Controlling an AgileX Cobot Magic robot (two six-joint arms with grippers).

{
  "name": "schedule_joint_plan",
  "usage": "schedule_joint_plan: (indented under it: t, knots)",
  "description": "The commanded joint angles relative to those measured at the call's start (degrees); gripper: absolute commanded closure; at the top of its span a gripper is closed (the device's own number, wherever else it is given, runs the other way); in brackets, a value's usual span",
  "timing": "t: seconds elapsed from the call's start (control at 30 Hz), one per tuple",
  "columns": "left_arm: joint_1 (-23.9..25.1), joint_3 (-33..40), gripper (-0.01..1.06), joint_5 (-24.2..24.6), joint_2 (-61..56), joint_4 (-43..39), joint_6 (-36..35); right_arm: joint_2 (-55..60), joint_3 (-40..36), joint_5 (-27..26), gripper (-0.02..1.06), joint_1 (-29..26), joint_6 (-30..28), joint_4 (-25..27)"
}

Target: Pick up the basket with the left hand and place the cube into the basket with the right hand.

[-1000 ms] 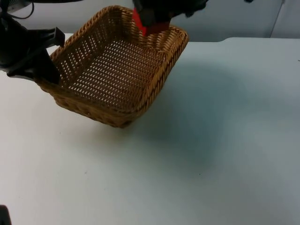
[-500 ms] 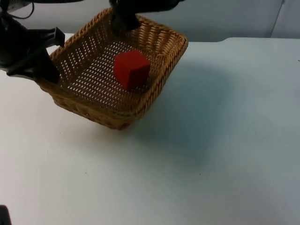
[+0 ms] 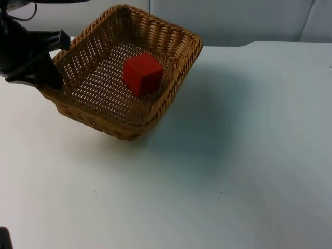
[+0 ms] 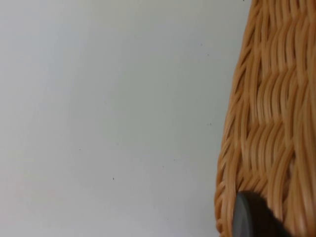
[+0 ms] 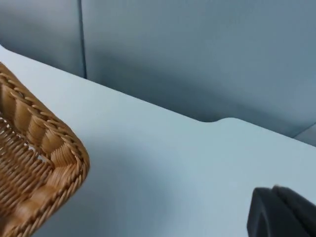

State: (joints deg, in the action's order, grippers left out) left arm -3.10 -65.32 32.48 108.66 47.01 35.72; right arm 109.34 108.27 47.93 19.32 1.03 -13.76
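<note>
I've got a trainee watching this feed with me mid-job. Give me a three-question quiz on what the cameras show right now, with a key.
1. True or false: the red cube lies inside the basket.
2. Which gripper holds the basket? A) the left gripper, at the basket's wall on the left arm's side; B) the right gripper, at the rim by the partition wall; C) neither.
3. Fill in: the top view shows the basket casting a shadow on the white ____ to its right.

Key:
1. True. The cube rests on the woven floor, near the wall away from the left arm.
2. A. The left wrist view shows a black fingertip against the weave.
3. table.
</note>
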Motion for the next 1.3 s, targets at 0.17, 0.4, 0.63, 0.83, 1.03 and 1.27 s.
schedule_joint_plan:
  t: [0.17, 0.4, 0.63, 0.83, 1.03, 1.27]
  knots:
    - [0.1, -0.1, 1.05, -2.5, -0.5, 3.8, -0.1, -2.5, 0.5, 2.4, 1.05, 0.2, -0.6, 1.1]
    - [-1.3, -0.1, 1.05, 2.0, 3.8, 6.1, 1.6, -2.5, 0.5, 2.1, 1.05, 0.5, -2.2, 3.7]
    - [-2.7, -0.1, 0.70, 1.9, 8.3, 5.9, 7.6, -2.5, 0.5, 2.1, 1.05, 0.5, -3.6, 3.6]
    - [-2.6, -0.6, 0.11, -1.9, 8.3, -0.2, 4.1, -2.5, 0.5, 1.9, 1.05, 0.5, -4.0, 3.6]
    - [-2.6, -8.5, 0.12, 5.7, 7.3, -11.9, -2.7, -2.5, 0.5, 0.7, 1.05, 0.5, -4.0, 3.1]
    - [-2.6, -26.0, 0.78, 16.8, 0.3, -30.7, -17.4, -7.6, 0.5, 1.0, 1.05, 0.5, 6.8, -11.8]
